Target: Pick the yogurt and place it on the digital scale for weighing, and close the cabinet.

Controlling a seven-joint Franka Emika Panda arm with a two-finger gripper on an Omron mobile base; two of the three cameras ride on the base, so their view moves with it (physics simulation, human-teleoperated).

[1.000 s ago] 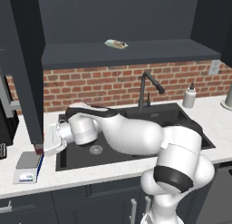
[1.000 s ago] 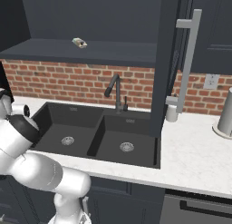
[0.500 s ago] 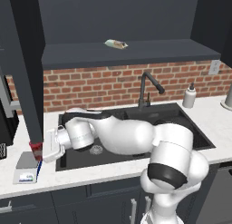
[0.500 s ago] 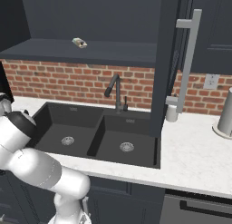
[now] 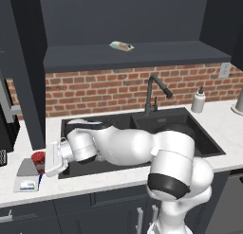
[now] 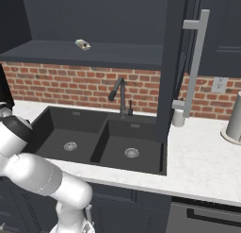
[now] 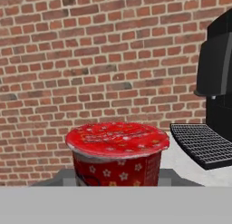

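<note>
The hand (image 5: 47, 160) grips the yogurt (image 5: 38, 158) just over the scale (image 5: 27, 175). Next: let it go, then shut the cabinet (image 6: 181, 62).

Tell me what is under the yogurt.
The yogurt sits over the digital scale; grey plate shows to the left of the cup. The contact underneath is hidden by the cup.

A home kitchen: black double-basin sink (image 6: 101, 145) with black swan-neck tap (image 6: 119, 93) at 12 o'clock, red brick backsplash (image 5: 118, 88), pale stone countertop (image 6: 202, 166), dark charcoal upper wall cabinet (image 6: 176, 62) with long silver bar handle (image 6: 195, 67).
</note>
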